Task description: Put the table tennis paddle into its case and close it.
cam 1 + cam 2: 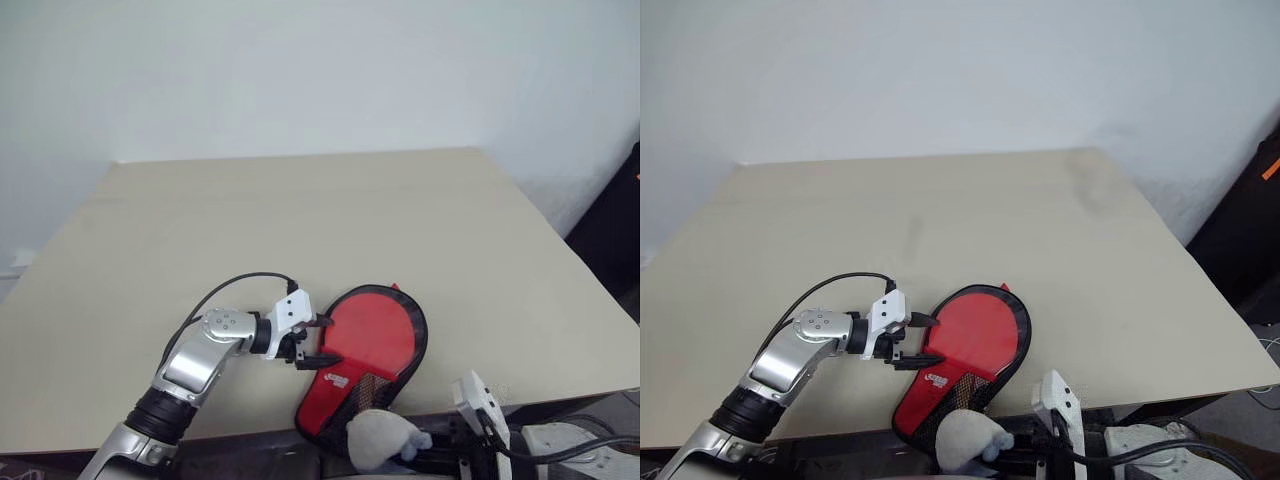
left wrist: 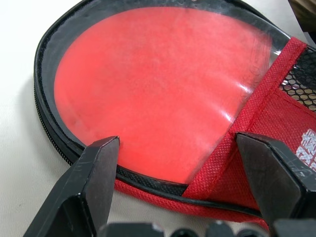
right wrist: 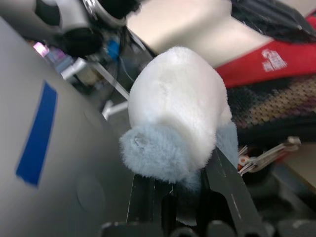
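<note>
**Case at the near table edge, plush toy in the right gripper**

Table (image 1: pixel 300 220), beige and broad, lies bare from the case toward twelve o'clock, with a pale wall beyond. Case (image 1: pixel 365 350), red with black piping, rests closed at six o'clock, its narrow end overhanging the near edge. The table tennis paddle (image 2: pixel 158 84) shows red through the clear window. A white logo sits by the black mesh pocket; its lettering is unreadable. The left gripper (image 1: pixel 312 343), fingers spread wide and holding nothing, sits at the case's nine o'clock rim. The right gripper (image 3: pixel 187 197) is clenched on a white and pale-blue plush toy (image 3: pixel 177 123) just off the near edge.
</note>
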Tool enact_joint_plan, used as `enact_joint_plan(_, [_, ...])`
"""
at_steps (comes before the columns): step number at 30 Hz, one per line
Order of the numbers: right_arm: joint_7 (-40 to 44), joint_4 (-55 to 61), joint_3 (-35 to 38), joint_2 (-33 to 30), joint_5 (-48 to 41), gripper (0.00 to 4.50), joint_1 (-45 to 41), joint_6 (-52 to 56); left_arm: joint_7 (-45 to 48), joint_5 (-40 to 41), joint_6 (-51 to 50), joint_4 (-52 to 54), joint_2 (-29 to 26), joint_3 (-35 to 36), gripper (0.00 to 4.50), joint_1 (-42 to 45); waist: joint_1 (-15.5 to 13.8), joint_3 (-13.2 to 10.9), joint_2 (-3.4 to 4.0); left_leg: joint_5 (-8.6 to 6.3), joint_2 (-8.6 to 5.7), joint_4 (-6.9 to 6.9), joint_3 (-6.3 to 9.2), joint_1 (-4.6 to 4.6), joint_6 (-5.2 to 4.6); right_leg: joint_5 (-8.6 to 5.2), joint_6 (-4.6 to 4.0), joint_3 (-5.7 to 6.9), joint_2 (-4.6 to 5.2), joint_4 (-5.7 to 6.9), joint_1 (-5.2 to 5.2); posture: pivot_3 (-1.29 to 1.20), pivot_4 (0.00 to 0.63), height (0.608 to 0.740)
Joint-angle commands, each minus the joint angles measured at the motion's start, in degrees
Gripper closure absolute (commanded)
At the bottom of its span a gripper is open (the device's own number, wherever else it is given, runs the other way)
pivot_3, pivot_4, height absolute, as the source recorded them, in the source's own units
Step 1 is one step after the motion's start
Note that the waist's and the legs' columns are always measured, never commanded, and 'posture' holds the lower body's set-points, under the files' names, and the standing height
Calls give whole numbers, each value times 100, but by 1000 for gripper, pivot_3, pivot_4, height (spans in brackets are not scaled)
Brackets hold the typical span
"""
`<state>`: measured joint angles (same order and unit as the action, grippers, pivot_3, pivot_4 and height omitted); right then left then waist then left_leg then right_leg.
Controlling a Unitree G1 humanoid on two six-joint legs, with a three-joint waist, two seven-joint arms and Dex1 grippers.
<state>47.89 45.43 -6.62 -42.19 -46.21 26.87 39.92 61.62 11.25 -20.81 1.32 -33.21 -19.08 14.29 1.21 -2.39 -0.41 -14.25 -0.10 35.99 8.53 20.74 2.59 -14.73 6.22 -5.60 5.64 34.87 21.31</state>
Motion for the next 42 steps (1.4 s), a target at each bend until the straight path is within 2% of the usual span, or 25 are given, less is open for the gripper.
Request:
enact_joint_plan(1, [-146, 260, 443, 134, -572, 4439, 133, -109, -98, -271, -268, -569, 117, -273, 545, -40, -8, 1, 2, 0, -1, 1, 0, 0, 0, 0, 0, 0, 0, 0, -2, 0, 0, 740])
enact_joint_plan(4, [-364, 157, 499, 161, -592, 4442, 111, 10, -122, -280, -258, -694, 251, -275, 545, 49, -34, -1, 0, 0, -2, 13, 1, 0, 1, 0, 1, 0, 1, 2, -7, 0, 0, 740])
enact_joint_plan(7, [-908, -162, 749, 465, -869, 4442, -22, 140, -143, -317, -191, -807, 331, -292, 545, 92, -46, -1, -1, -12, -2, 24, 1, 0, 23, 1, 1, 1, 2, 5, -10, 0, 0, 740])
enact_joint_plan(20, [-1678, -1019, 691, 1415, -357, 4442, -493, -63, -150, -299, -173, -792, 343, -194, 545, 108, -55, 5, 18, -11, -9, 29, -2, 0, 23, 1, 2, 3, 11, 11, -12, 0, 0, 740])
enact_joint_plan(31, [-1854, -990, 773, 1461, -272, 4442, -665, -7, -373, 125, -861, -860, 769, 184, 545, 386, -53, 12, 28, -12, -10, 30, 0, 1, 23, 1, 2, 3, 10, 12, -9, 0, 0, 740])
enact_joint_plan(35, [-1824, -1016, 911, 1473, -487, 3094, -745, 86, -397, 152, -932, -831, 836, 216, 545, 399, -54, 11, 28, -11, -10, 29, 0, 3, 22, 1, 2, 3, 10, 12, -9, 0, 0, 740])
enact_joint_plan(40, [-1816, -926, 920, 1498, -406, 1190, -855, -17, -432, 349, -1154, -799, 908, 362, 545, 443, -51, 10, 28, -9, -10, 26, 0, 3, 19, 1, 2, 3, 9, 11, -5, 0, 0, 740])
enact_joint_plan(41, [-1858, -921, 933, 1542, -341, 889, -872, -96, -438, 340, -1145, -797, 911, 358, 545, 444, -51, 9, 27, -9, -10, 26, -1, 3, 19, 1, 2, 3, 9, 11, -5, 0, 0, 740])
enact_joint_plan(42, [-1958, -954, 963, 1619, -254, 889, -914, -183, -439, 343, -1146, -794, 910, 361, 545, 445, -50, 9, 26, -9, -10, 26, -1, 3, 19, 1, 2, 3, 9, 11, -5, 0, 0, 740])
